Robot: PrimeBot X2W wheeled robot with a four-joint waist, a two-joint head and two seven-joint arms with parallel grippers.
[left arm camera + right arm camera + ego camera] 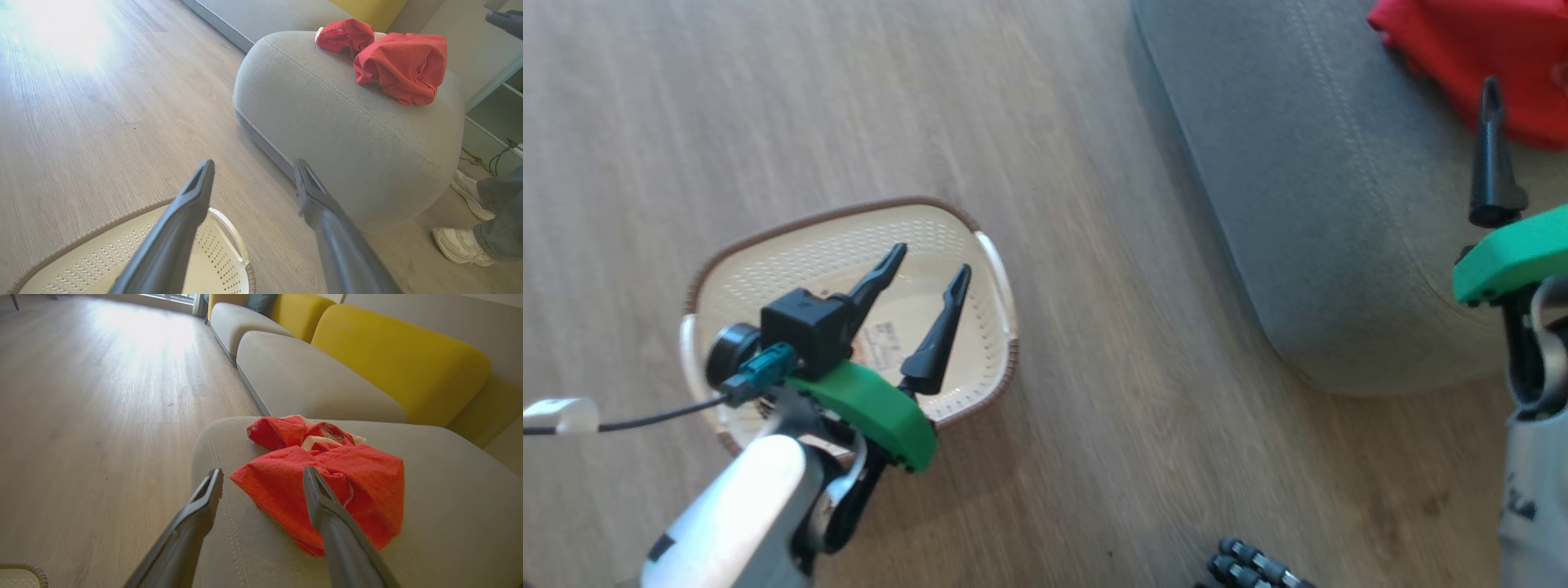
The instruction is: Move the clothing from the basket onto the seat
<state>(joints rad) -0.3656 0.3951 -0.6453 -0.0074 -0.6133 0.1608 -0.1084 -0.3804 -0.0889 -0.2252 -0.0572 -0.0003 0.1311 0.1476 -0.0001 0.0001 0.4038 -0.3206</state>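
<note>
Floor (1094, 367): pale wood planks around the seat (1298, 204).
Clothing (367, 490): red heap on top of seat.
Basket (768, 278): on floor, left of seat, apart.
Left gripper (933, 257): fingers spread wide, left of seat.
Right gripper (262, 471): fingers spread wide above seat, gripping nothing.

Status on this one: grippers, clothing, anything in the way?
Left gripper open over the basket, right gripper open above the seat, both empty. Clothing heaped on the seat; none seen in basket. Person's shoes beside the seat.
</note>
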